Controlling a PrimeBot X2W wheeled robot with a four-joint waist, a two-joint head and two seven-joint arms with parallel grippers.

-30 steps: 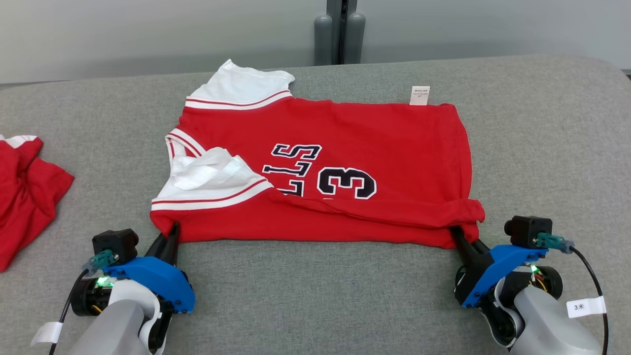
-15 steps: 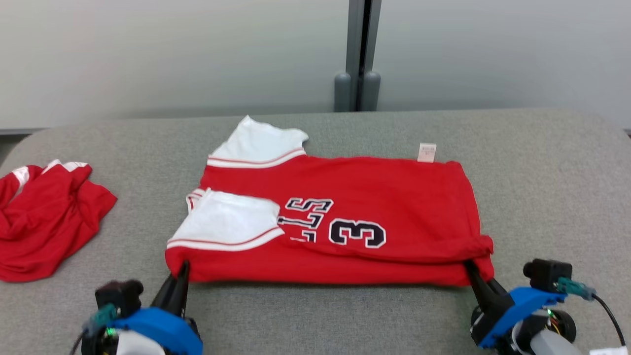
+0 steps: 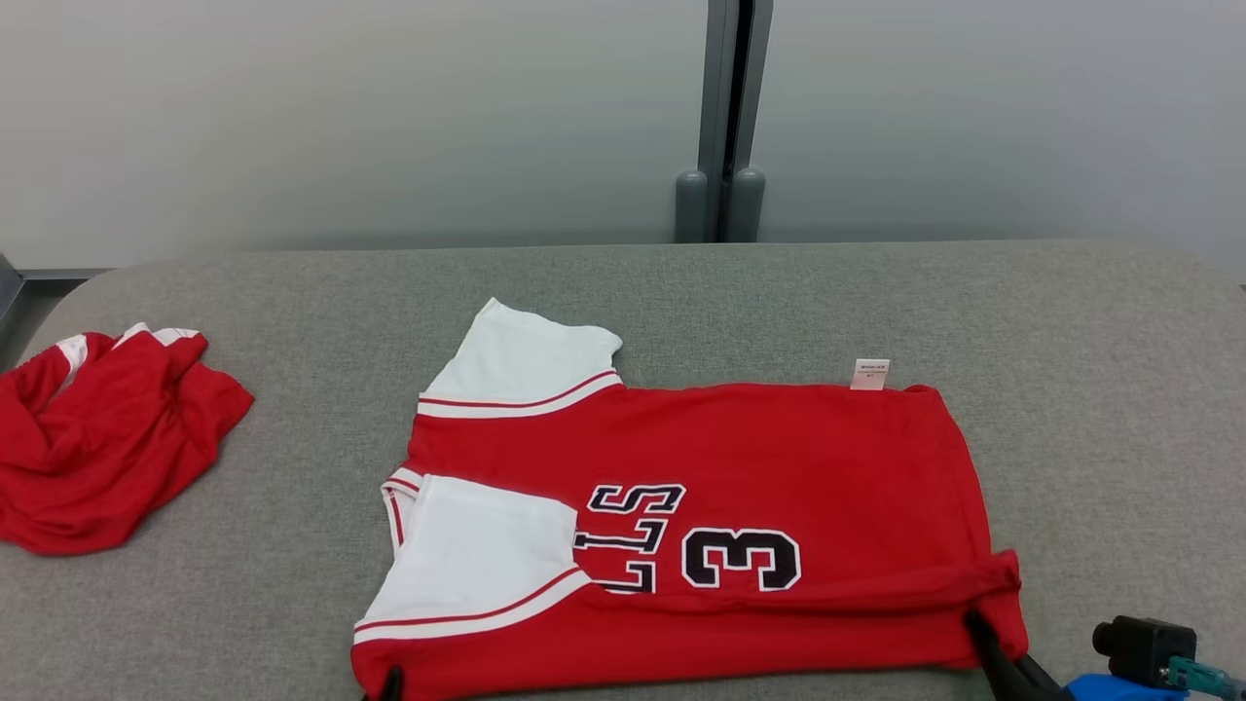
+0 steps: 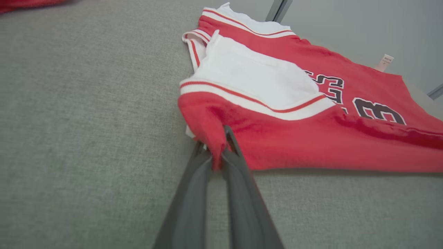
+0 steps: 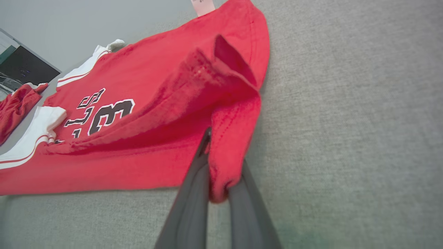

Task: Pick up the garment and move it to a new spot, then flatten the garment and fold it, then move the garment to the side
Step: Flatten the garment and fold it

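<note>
The red garment [image 3: 701,487], a jersey with white sleeves, black lettering and a "3", lies spread on the grey counter [image 3: 1100,409] in the lower middle of the head view. Its near long edge is doubled over on itself in a fold that runs along the bottom of the frame. The left end effector [image 4: 214,143] is clenched on the garment's near corner just below one white sleeve [image 4: 256,76]. In the left wrist view a pinch of red cloth stands between its two dark fingers [image 4: 188,204], lifted a little off the counter. The right end effector [image 5: 221,155] is clamped on the opposite near corner at the hem, with a rolled lip of cloth bunched above it. In the head view one of its fingers shows at the lower right, near the black wrist camera [image 3: 1144,650]. A small white tag [image 3: 869,374] sticks out from the garment's far edge. At the middle left of the head view, well apart from the sleeves, lies a crumpled red shirt [image 3: 107,458] with white trim. Behind the counter at top centre, a grey post [image 3: 725,117] with two rounded stubs at its foot stands against the pale wall [image 3: 341,117]. A dark screen [image 5: 26,71] sits at the upper left of the right wrist view.
</note>
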